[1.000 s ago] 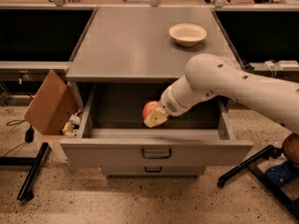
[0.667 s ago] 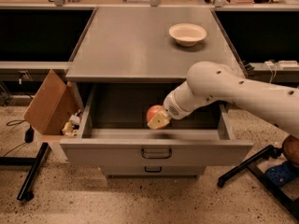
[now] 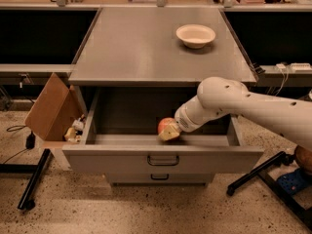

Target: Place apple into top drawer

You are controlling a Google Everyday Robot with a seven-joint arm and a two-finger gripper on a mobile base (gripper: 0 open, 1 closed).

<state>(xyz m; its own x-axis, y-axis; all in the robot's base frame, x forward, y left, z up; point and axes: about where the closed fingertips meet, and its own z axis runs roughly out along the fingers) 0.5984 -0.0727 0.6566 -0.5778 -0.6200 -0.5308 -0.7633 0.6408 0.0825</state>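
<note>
The top drawer (image 3: 161, 157) is pulled open below the grey cabinet top. The red-orange apple (image 3: 165, 125) is inside the drawer, near its front wall and about mid-width. My gripper (image 3: 169, 131) reaches down into the drawer from the right on a white arm and is opening around the apple; its pale fingers (image 3: 171, 132) cover the apple's lower right side. I cannot tell whether the apple rests on the drawer floor.
A cream shallow bowl (image 3: 195, 35) sits on the cabinet top (image 3: 136, 48) at the back right. A narrower drawer front (image 3: 160, 178) is below the top drawer. An open cardboard box (image 3: 51, 108) stands left of the cabinet. Black stand legs (image 3: 253, 179) lie at right.
My gripper has carried the apple a little to the right and toward the drawer's front wall. The drawer and bowl have not moved.
</note>
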